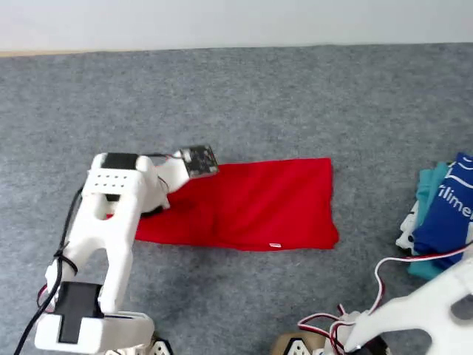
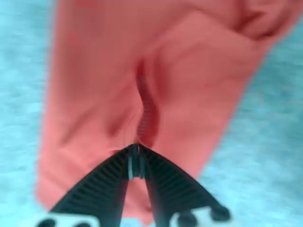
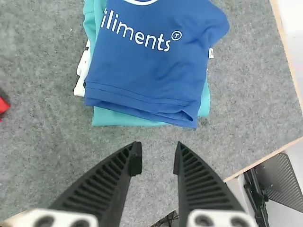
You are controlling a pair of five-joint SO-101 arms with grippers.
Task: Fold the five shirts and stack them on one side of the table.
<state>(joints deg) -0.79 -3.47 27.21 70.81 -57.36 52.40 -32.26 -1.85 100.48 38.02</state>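
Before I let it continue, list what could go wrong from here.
The left gripper pinches just a small bunch of the red shirt; the cloth could slip free or crumple the fold.
The blue shirt sits askew on the teal shirt near the table edge; another shirt might slide off.

place: robot lab bench | evidence: grey felt-covered table [image 1: 295, 96], plain white wall [image 1: 222, 22]

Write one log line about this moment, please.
left gripper: shut and empty, over red shirt | right gripper: open, beside stack | stack top: blue shirt
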